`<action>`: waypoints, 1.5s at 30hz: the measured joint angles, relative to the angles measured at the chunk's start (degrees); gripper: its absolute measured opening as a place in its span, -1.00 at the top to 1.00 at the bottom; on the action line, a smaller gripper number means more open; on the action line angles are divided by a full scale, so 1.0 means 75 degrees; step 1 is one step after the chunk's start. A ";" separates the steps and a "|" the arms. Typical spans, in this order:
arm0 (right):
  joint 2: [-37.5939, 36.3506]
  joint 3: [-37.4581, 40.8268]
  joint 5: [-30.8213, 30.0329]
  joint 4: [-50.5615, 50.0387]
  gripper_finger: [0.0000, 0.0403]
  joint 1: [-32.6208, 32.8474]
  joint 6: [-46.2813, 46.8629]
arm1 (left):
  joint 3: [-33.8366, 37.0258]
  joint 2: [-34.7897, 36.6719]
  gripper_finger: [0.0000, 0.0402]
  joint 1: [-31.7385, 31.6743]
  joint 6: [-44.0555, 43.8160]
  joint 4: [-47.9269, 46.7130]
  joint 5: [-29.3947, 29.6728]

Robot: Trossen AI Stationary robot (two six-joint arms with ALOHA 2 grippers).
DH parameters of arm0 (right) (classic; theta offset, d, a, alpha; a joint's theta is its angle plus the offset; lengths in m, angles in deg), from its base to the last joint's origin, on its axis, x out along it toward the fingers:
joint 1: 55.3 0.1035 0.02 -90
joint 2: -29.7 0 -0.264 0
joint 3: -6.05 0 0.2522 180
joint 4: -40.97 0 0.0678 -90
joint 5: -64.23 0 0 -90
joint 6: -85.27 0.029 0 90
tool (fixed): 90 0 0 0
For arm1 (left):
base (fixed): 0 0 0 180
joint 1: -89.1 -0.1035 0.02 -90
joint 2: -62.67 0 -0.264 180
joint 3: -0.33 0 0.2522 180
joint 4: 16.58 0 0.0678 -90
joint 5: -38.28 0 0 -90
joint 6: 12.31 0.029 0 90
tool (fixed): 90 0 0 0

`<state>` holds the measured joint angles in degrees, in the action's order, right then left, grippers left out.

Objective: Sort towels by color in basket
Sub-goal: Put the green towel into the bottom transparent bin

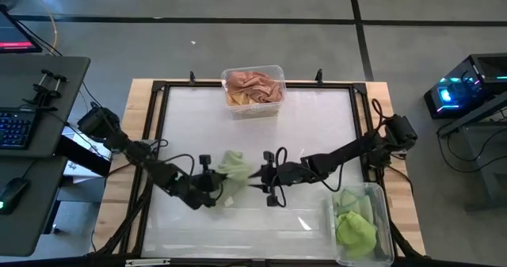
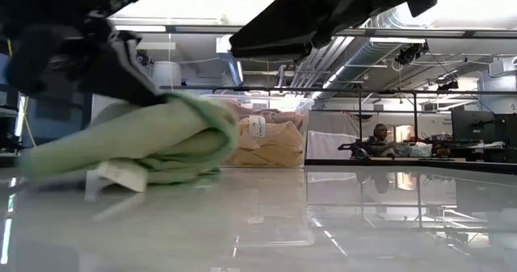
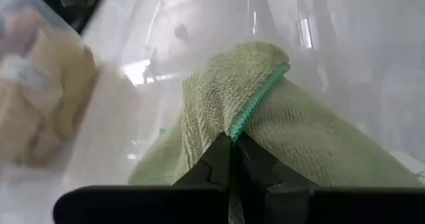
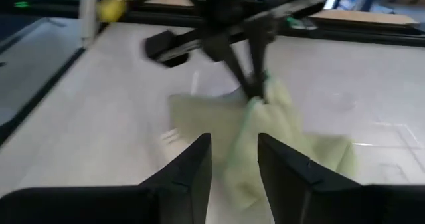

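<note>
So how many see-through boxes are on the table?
2: one box at the table's far middle edge holds orange-pink towels; the other box at the near right corner holds green towels.

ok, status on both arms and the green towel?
Left gripper shut on green towel, mid-table. Right gripper open, facing the towel, not gripping. Green towels in the near-right bin, orange ones in the far bin. Nothing in the way.

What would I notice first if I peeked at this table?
Two dark robot arms meet in the middle of the table over a light green towel. The left gripper is pinching its edge shut, and the right gripper waits open just beside it. Next you'd spot a clear bin of orange towels at the far edge and another bin with green ones by the right arm.
</note>
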<state>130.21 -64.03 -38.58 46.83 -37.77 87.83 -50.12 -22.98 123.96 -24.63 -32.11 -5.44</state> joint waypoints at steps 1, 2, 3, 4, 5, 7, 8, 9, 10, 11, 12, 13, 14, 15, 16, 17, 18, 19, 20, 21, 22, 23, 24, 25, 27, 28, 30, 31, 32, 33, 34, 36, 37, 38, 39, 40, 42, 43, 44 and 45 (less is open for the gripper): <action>0.0000 0.0000 -0.0040 0.0022 0.40 -0.0085 -0.0006 | 0.0000 0.0000 0.99 -0.0067 0.0289 0.0244 0.0010; 0.0024 -0.0001 -0.0032 0.0061 0.37 -0.0173 -0.0004 | 0.0000 0.0000 1.00 -0.0118 0.0535 0.0438 0.0018; 0.0080 -0.0009 -0.0027 0.0140 0.32 -0.0262 0.0002 | 0.0000 0.0003 1.00 -0.0165 0.0730 0.0612 0.0021; 0.0164 -0.0009 0.0031 0.0226 0.27 -0.0352 0.0000 | -0.0003 0.0003 1.00 -0.0187 0.0917 0.0766 0.0050; 0.0280 -0.0009 0.0163 0.0347 0.20 -0.0442 0.0002 | -0.0003 0.0004 1.00 -0.0206 0.1088 0.0884 0.0103; 0.0586 -0.0014 0.0391 0.0716 0.07 -0.0602 -0.0004 | -0.0003 0.0006 1.00 -0.0217 0.1325 0.1110 0.0151; 0.0756 -0.0031 0.0435 0.0917 0.01 -0.0662 -0.0036 | -0.0003 0.0006 1.00 -0.0219 0.1413 0.1182 0.0202; 0.0943 -0.0057 0.0462 0.1088 -0.04 -0.0718 -0.0094 | -0.0006 0.0006 1.00 -0.0216 0.1463 0.1254 0.0258; 0.1137 -0.0111 0.0460 0.1160 -0.08 -0.0763 -0.0169 | -0.0006 0.0009 1.00 -0.0211 0.1463 0.1282 0.0326; 0.1312 -0.0183 0.0462 0.1189 -0.11 -0.0802 -0.0261 | -0.0006 0.0009 1.00 -0.0211 0.1466 0.1291 0.0417; 0.1488 -0.0262 0.0462 0.1189 -0.13 -0.0831 -0.0377 | -0.0006 0.0009 1.00 -0.0211 0.1463 0.1290 0.0520; 0.1652 -0.0340 0.0467 0.1192 -0.14 -0.0852 -0.0445 | -0.0006 0.0009 1.00 -0.0211 0.1461 0.1289 0.0625; 0.1811 -0.0430 0.0468 0.1203 -0.13 -0.0862 -0.0492 | -0.0006 0.0009 1.00 -0.0211 0.1457 0.1295 0.0714; 0.1962 -0.0517 0.0468 0.1212 -0.10 -0.0877 -0.0527 | -0.0006 0.0009 1.00 -0.0211 0.1458 0.1306 0.0797; 0.2094 -0.0590 0.0472 0.1210 -0.06 -0.0888 -0.0534 | -0.0006 0.0009 1.00 -0.0211 0.1469 0.1352 0.0897; 0.2217 -0.0660 0.0471 0.1204 0.00 -0.0888 -0.0520 | -0.0006 0.0009 1.00 -0.0211 0.1477 0.1435 0.0977; 0.2318 -0.0735 0.0471 0.1191 0.08 -0.0888 -0.0486 | -0.0010 0.0012 1.00 -0.0211 0.1477 0.1498 0.1071; 0.2394 -0.0792 0.0469 0.1190 0.18 -0.0888 -0.0412 | -0.0012 0.0012 1.00 -0.0211 0.1477 0.1554 0.1135; 0.2437 -0.0830 0.0445 0.1189 0.29 -0.0887 -0.0350 | -0.0012 0.0012 1.00 -0.0211 0.1470 0.1598 0.1162; 0.2451 -0.0855 0.0385 0.1189 0.42 -0.0884 -0.0330 | -0.0012 0.0012 0.99 -0.0211 0.1441 0.1635 0.1168; 0.2450 -0.0861 0.0290 0.1189 0.56 -0.0868 -0.0298 | -0.0012 0.0012 0.98 -0.0211 0.1384 0.1634 0.1212; 0.2432 -0.0868 0.0144 0.1168 0.69 -0.0847 -0.0199 | -0.0013 0.0013 0.96 -0.0211 0.1359 0.1590 0.1256; 0.2375 -0.0868 -0.0040 0.1037 0.83 -0.0817 -0.0161 | -0.0017 0.0027 0.92 -0.0202 0.1337 0.1464 0.1300; 0.2284 -0.0868 -0.0237 0.0797 0.90 -0.0768 -0.0136 | -0.0020 0.0063 0.88 -0.0161 0.1303 0.1249 0.1343; 0.2012 -0.0868 -0.0841 0.0234 0.91 -0.0607 -0.0073 | -0.0019 0.0164 0.77 -0.0066 0.0979 0.0711 0.1659; 0.1812 -0.0868 -0.1208 -0.0192 0.88 -0.0505 0.0036 | -0.0019 0.0225 0.71 0.0002 0.0705 0.0350 0.1901; 0.1323 -0.0868 -0.1841 -0.1070 0.86 -0.0262 0.0243 | -0.0020 0.0368 0.60 0.0127 -0.0029 -0.0454 0.2370; 0.1042 -0.0868 -0.2130 -0.1542 0.87 -0.0117 0.0373 | -0.0017 0.0427 0.56 0.0182 -0.0458 -0.0886 0.2549; 0.0735 -0.0868 -0.2413 -0.1994 0.90 0.0035 0.0465 | -0.0020 0.0462 0.52 0.0212 -0.0922 -0.1252 0.2686; 0.0399 -0.0884 -0.2654 -0.2399 0.93 0.0224 0.0580 | -0.0020 0.0484 0.49 0.0237 -0.1418 -0.1597 0.2803; 0.0058 -0.0938 -0.2910 -0.2851 0.95 0.0430 0.0666 | -0.0019 0.0487 0.46 0.0256 -0.1924 -0.1923 0.2876; -0.0635 -0.1142 -0.3419 -0.3518 0.95 0.0912 0.0730 | -0.0017 0.0465 0.44 0.0267 -0.2838 -0.2338 0.2900; -0.0977 -0.1270 -0.3719 -0.3817 0.93 0.1159 0.0721 | -0.0017 0.0445 0.43 0.0261 -0.3184 -0.2463 0.2880; -0.1304 -0.1447 -0.4006 -0.4151 0.92 0.1427 0.0713 | 0.0012 0.0418 0.43 0.0256 -0.3433 -0.2500 0.2869; -0.1618 -0.1667 -0.4221 -0.4518 0.92 0.1686 0.0725 | 0.0064 0.0402 0.43 0.0256 -0.3562 -0.2473 0.2849; -0.1908 -0.1929 -0.4333 -0.4981 0.92 0.1920 0.0799 | 0.0125 0.0386 0.43 0.0256 -0.3640 -0.2437 0.2837; -0.2421 -0.2592 -0.4385 -0.6108 0.94 0.2389 0.1217 | 0.0220 0.0376 0.43 0.0259 -0.3702 -0.2364 0.2800; -0.2626 -0.2987 -0.4403 -0.6720 0.96 0.2616 0.1595 | 0.0256 0.0376 0.43 0.0263 -0.3740 -0.2347 0.2752; -0.2810 -0.3434 -0.4425 -0.7386 0.96 0.2848 0.2058 | 0.0288 0.0376 0.43 0.0261 -0.3766 -0.2349 0.2691; -0.2955 -0.3867 -0.4409 -0.8116 0.96 0.3077 0.2646 | 0.0310 0.0375 0.43 0.0261 -0.3804 -0.2360 0.2660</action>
<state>108.05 -93.03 -71.64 -14.04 -14.69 107.67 -47.80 -20.17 125.92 -53.16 -49.80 14.51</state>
